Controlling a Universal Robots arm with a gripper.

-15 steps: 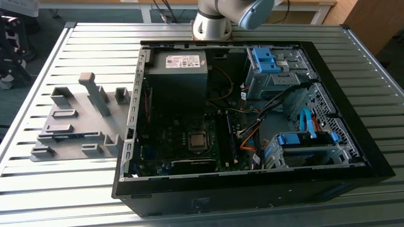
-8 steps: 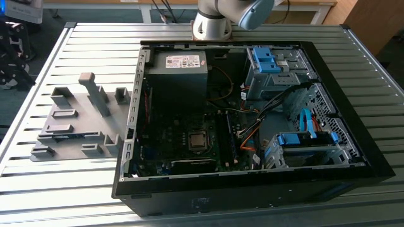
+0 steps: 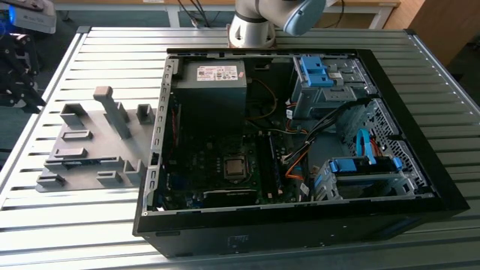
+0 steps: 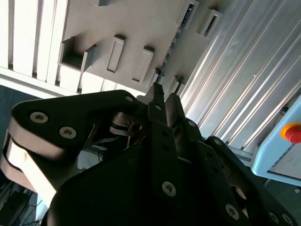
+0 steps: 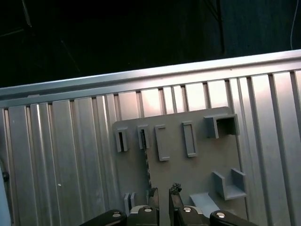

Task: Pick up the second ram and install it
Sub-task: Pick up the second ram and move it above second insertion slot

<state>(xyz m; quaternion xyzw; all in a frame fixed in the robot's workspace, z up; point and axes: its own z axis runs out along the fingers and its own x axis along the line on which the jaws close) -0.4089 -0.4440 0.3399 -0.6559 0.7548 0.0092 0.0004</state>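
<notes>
Upright blocks point(image 3: 114, 115) crowd the tray point(image 3: 94, 164) (open table point(image 3: 75, 225) around).

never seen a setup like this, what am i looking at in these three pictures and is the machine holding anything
This is a robot arm standing at a slatted metal table. The exterior view is from a camera off the arm: an open computer case lies on the table, with a grey tray of upright blocks on that view's left. Both wrist views come from cameras riding on the arm, looking past its hand at that tray. The hand is open and holds nothing. A thin dark strip stands on edge in the tray under the hand, probably the ram stick, though I cannot be sure.
</notes>
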